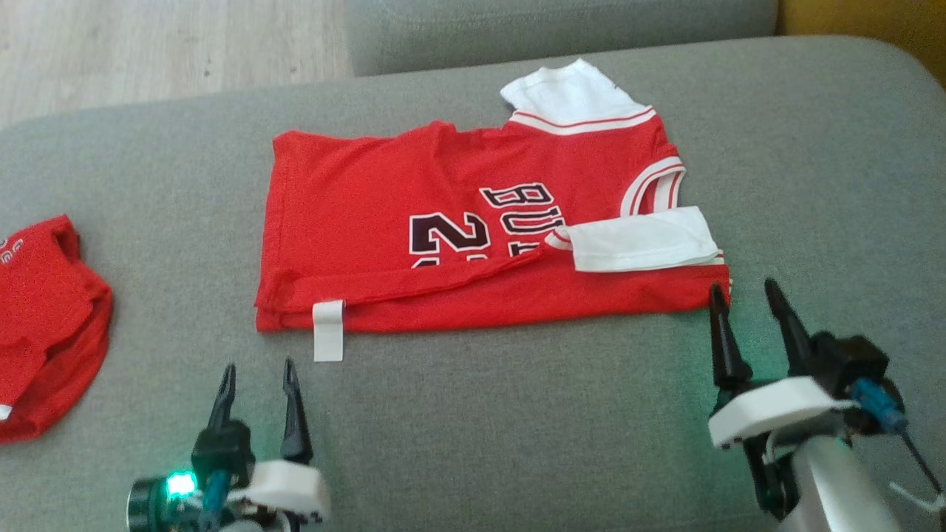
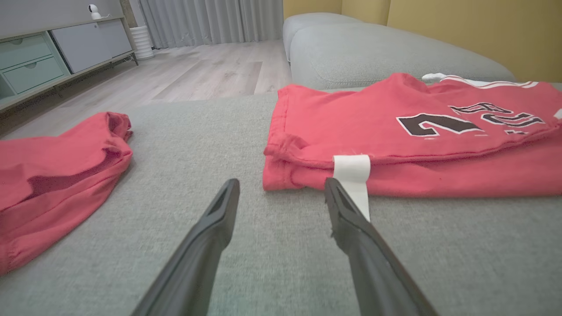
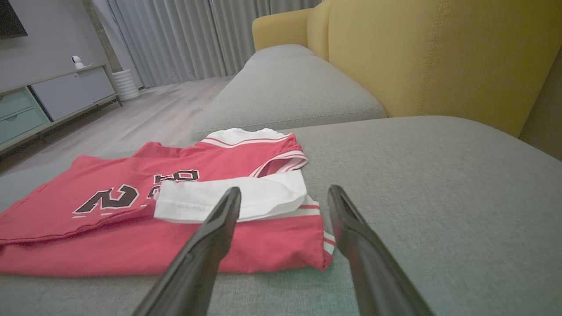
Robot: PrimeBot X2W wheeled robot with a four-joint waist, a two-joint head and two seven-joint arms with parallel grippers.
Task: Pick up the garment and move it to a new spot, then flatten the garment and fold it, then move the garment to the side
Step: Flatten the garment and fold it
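At the near edge of the grey sofa cushion (image 1: 517, 428), the left gripper (image 1: 259, 364) and right gripper (image 1: 743, 286) stand with fingers apart, empty. Just beyond them, mid-cushion, lies the folded red shirt (image 1: 458, 222). Another red garment (image 1: 44, 332) sits at the left edge.

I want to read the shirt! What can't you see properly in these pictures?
- Shirt lettering, head view: the folded-over cloth and white sleeve cover part of the word and number.
- Second red garment, head view: cut off by the left edge.
- White label, left wrist view: any writing too small to read.
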